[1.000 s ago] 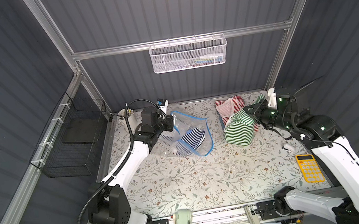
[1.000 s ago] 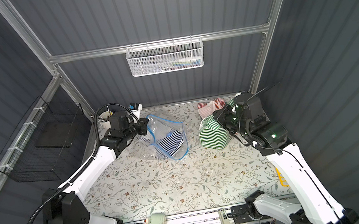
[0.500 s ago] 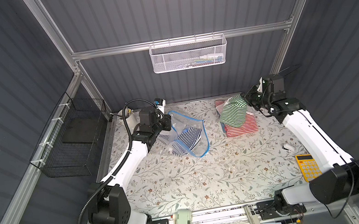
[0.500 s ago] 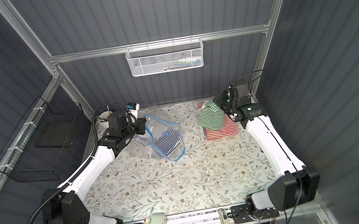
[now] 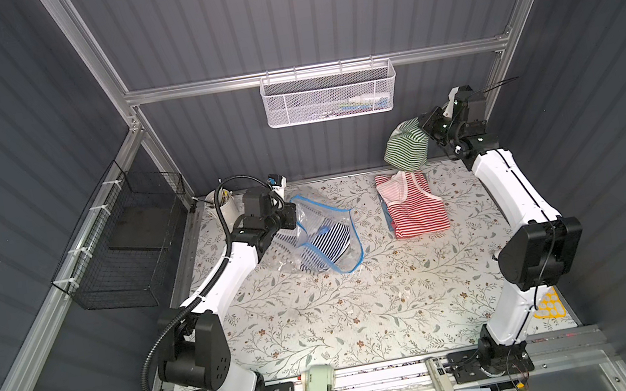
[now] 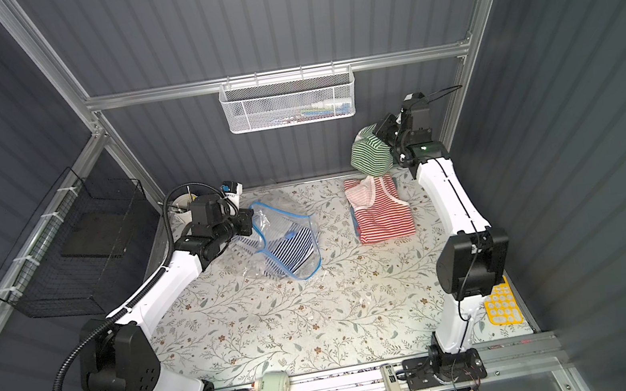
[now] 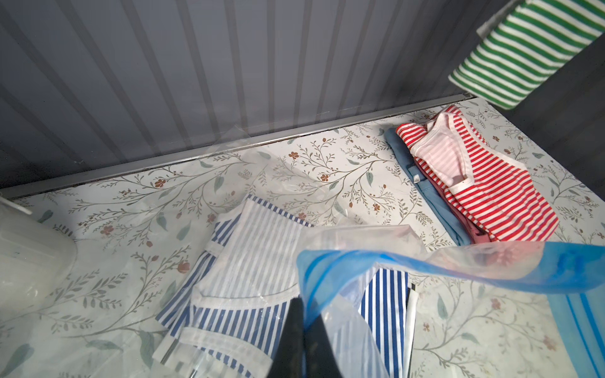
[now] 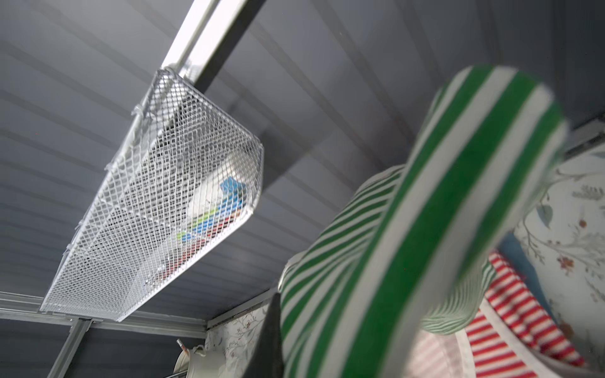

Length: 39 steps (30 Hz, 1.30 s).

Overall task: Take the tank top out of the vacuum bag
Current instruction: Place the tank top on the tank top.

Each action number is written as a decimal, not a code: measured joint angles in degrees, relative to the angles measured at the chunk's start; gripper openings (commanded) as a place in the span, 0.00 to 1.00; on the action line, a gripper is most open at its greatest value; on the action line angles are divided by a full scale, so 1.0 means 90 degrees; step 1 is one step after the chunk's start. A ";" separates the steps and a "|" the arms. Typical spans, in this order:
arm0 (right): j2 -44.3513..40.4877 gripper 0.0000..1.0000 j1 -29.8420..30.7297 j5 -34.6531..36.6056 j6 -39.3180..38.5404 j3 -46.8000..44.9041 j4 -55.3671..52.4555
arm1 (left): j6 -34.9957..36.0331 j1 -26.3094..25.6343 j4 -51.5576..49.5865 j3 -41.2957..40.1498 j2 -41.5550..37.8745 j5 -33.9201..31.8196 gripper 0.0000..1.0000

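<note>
The vacuum bag [image 5: 307, 211], clear with a blue zip strip [image 7: 425, 265], lies at the back left of the table. My left gripper [image 5: 292, 216] is shut on its blue edge and holds the mouth up, as the left wrist view [image 7: 304, 314] shows. A blue-striped tank top [image 5: 325, 245] lies inside the bag. My right gripper [image 5: 425, 130] is shut on a green-striped tank top [image 5: 405, 149], which hangs high at the back right, clear of the bag. In the right wrist view that cloth [image 8: 442, 229] hides all but one finger [image 8: 273, 337].
A red-striped top [image 5: 416, 210] lies folded on a small pile below the hanging one. A white mesh basket [image 5: 329, 93] hangs on the back wall and a black wire basket [image 5: 130, 249] on the left wall. White cup [image 5: 220, 206] back left; yellow calculator [image 5: 548, 306] front right.
My right arm has carried the green-striped tank top from beside the bag level to the rear right corner. The left gripper has kept its hold on the bag.
</note>
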 measured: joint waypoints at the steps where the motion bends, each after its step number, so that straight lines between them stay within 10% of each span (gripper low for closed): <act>1: 0.0095 0.00 0.0000 0.0012 -0.0131 0.0080 0.0068 | 0.0000 0.0000 -0.0005 0.0000 0.0007 0.0000 0.00; 39: 0.1110 0.00 0.0245 0.0029 -0.1605 -0.0121 0.1719 | 0.0000 0.0000 -0.0087 0.0022 0.0051 0.0053 0.00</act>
